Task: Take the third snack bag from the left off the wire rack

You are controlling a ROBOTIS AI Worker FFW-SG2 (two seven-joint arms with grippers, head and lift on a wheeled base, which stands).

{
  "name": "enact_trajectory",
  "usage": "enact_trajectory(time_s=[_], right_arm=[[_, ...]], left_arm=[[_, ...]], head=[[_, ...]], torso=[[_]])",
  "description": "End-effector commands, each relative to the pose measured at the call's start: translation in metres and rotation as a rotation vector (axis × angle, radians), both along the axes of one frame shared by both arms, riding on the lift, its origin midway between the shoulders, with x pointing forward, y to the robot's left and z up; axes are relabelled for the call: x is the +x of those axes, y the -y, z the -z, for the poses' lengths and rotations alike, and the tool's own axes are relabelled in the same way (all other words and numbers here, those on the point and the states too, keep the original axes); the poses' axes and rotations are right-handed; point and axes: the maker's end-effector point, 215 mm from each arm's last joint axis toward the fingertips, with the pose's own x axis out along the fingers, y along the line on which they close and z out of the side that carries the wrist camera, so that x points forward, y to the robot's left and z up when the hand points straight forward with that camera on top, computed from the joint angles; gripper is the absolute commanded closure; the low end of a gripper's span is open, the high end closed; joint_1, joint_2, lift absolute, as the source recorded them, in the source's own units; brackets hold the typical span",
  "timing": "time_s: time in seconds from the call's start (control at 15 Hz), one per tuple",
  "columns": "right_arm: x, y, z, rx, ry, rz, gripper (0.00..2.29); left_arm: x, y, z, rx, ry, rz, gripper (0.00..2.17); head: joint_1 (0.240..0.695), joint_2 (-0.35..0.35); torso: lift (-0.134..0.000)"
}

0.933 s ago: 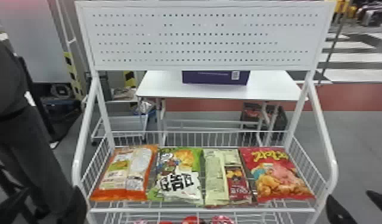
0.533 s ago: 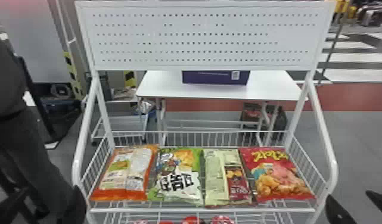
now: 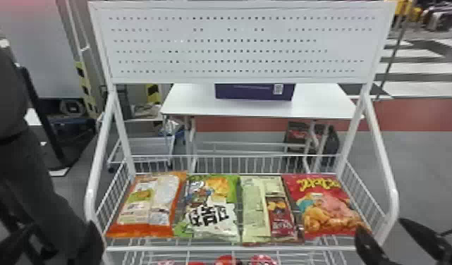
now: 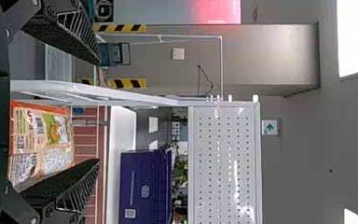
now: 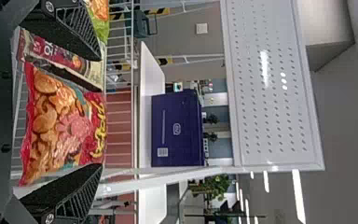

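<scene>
Your left gripper (image 4: 95,111) is spread wide. It sits off the rack's (image 3: 235,164) front left corner, if the dark shape there is indeed its finger.

Four bags lie flat in a row on the rack's shelf. From the left they are the orange bag (image 3: 147,204), the green bag (image 3: 209,208), the third bag (image 3: 267,208) and the red bag (image 3: 323,206). The third bag is your target, pale green with a dark red panel, packed tight against both neighbours.

Your right gripper (image 3: 380,227) is open too. It is just off the rack's front right corner, nearer the red bag than the target.

The bags look like glossy, crinkly film, softly puffed, so flat fingers could slide off. With the edges this close, a wide pinch may drag the red bag along. A low approach could catch the rack's front rail (image 3: 235,246), and so could a lifted bag.
</scene>
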Motion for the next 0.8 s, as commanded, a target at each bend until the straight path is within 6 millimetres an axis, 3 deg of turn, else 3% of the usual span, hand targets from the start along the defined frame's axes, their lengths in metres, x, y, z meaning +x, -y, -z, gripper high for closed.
enact_trajectory(time_s=[0.0, 0.27, 0.53, 0.73], right_arm=[[0.039, -0.038, 0.038, -0.014, -0.11, -0.054, 0.08], [0.108, -0.095, 0.073, -0.019, -0.214, -0.125, 0.08], [0.143, -0.146, 0.094, -0.003, -0.257, -0.205, 0.08], [0.154, -0.165, 0.121, -0.059, -0.315, -0.228, 0.08]], left_arm=[[0.0, 0.0, 0.003, -0.001, -0.005, -0.001, 0.15], [0.0, -0.002, 0.005, -0.002, -0.007, -0.005, 0.15], [0.003, -0.005, 0.011, 0.002, -0.015, -0.007, 0.15], [0.007, -0.008, 0.015, 0.005, -0.019, -0.012, 0.15]], head=[[0.499, 0.0], [0.499, 0.0], [0.499, 0.0], [0.499, 0.0]], torso=[[0.0], [0.0], [0.0], [0.0]])
